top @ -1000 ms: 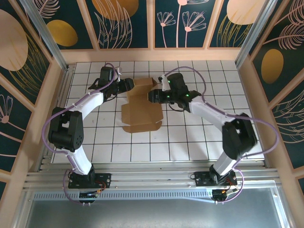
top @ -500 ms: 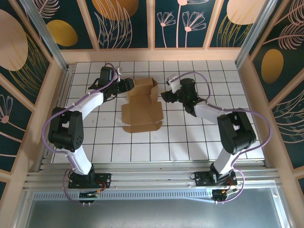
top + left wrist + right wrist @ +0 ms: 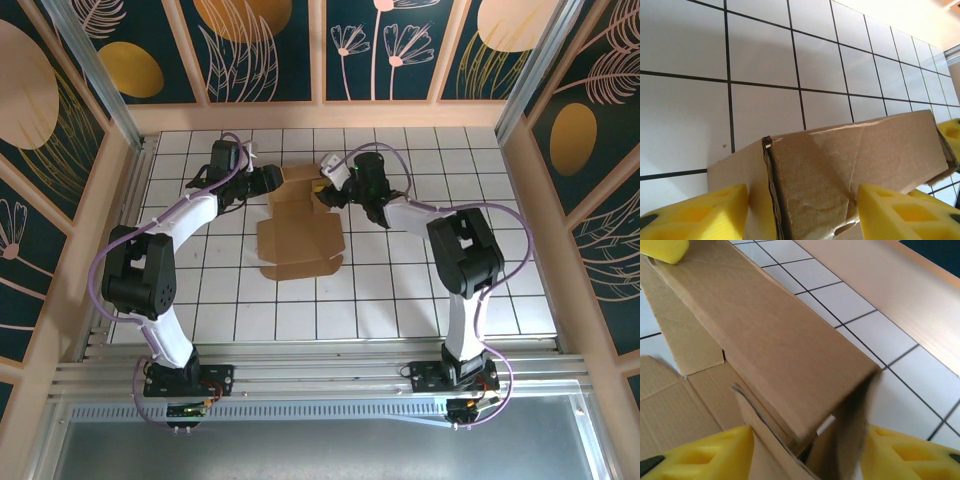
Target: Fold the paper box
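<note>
Top view, paper box (image 3: 300, 228): it is lying part-folded on the far middle of the table (image 3: 420, 300), with its front flaps flat and its back wall standing up.
Top view, claws: the left claw (image 3: 272, 180) is sitting at the wall's left end and the right claw (image 3: 325, 192) at its right end. The wall's long axis is running left to right between them.
Left wrist, left claw (image 3: 801, 212): its yellow fingers (image 3: 695, 215) are standing apart with a raised cardboard corner filling the gap. Whether they are clamping it I cannot tell.
Right wrist, right claw (image 3: 805, 455): it is gaping open, straddling the wall's end without visibly pinching it.
Coming move: probably turning in the wall's right end, the right arm being nearer.
</note>
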